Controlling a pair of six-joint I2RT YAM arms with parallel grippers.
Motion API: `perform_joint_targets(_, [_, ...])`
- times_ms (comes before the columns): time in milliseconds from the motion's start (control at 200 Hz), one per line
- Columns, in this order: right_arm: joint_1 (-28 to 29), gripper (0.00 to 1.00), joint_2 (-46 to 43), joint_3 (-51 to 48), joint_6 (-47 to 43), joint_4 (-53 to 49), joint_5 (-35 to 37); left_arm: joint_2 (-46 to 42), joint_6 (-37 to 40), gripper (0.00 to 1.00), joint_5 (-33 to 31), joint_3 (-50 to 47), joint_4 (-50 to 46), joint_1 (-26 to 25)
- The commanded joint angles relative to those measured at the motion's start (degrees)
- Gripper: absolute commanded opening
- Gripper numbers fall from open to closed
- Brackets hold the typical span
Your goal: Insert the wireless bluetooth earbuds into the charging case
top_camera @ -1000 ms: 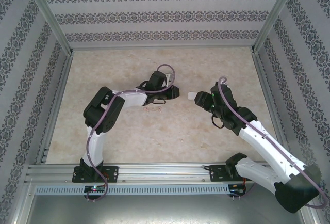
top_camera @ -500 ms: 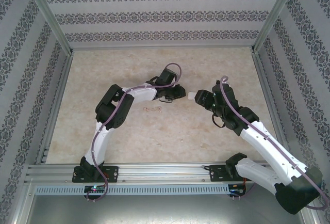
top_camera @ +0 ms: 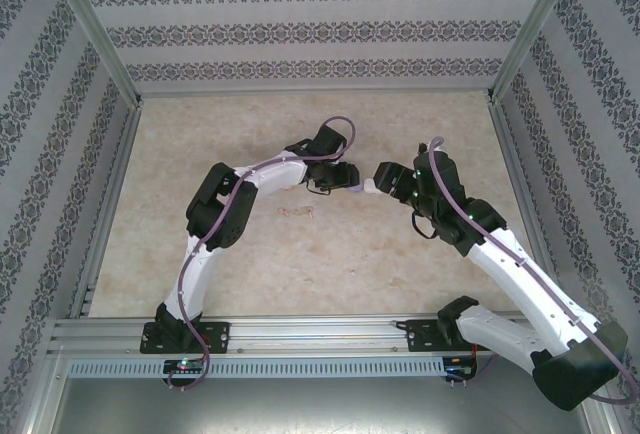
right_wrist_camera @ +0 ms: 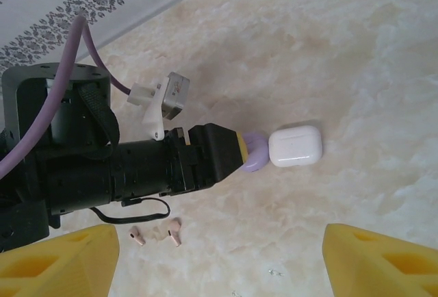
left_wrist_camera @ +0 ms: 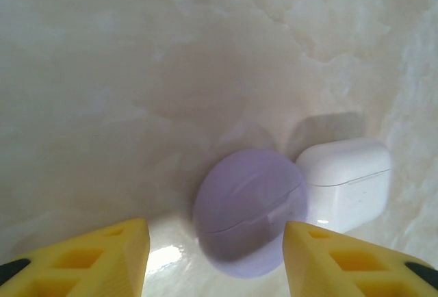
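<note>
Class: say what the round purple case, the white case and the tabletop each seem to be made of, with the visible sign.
Purple case: probably smooth satin plastic; soft sheen, thin lid seam.
White case: likely smooth plastic too; even white, rounded corners, fine seam.
Tabletop: polished marble look, cream veining and bright reflection; real stone or printed laminate cannot be told.

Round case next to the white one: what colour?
Round case is pale lilac; best in left wrist view.

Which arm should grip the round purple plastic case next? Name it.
Right. The round purple plastic case lies between the left gripper's fingers, which are opening to let it go; the right gripper, also open, sits beyond the white rounded case.
</note>
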Motion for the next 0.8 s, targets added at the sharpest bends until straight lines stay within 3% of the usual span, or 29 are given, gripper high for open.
perform_joint_targets(0, [-0.6, 0.78, 0.8, 2.5, -1.5, -0.9, 0.2, -3.4, 4.0, 0.55, -4.6, 1.5, -6.6, -0.2])
perform_joint_targets(145, [-0.6, 0.78, 1.7, 3.5, -1.6, -0.8, 0.3, -9.4, 6.3, 0.55, -8.5, -1.6, -5.3, 0.0])
perform_joint_targets(350, [-0.6, 0.78, 6.8, 5.8, -3.9, -0.1, -2.2, -24.6, 10.9, 0.55, -15.0, -10.2, 1.0, 0.9])
perform_joint_targets(635, [4.8, 0.78, 25.5, 16.6, -10.2, 0.4, -4.4, -44.2, 14.4, 0.58, -22.6, -26.0, 7.7, 5.6])
perform_joint_targets(794, [8.5, 0.78, 39.5, 28.5, -13.7, -3.4, -5.1, -53.0, 13.8, 0.67, -24.1, -34.4, 11.1, 9.5])
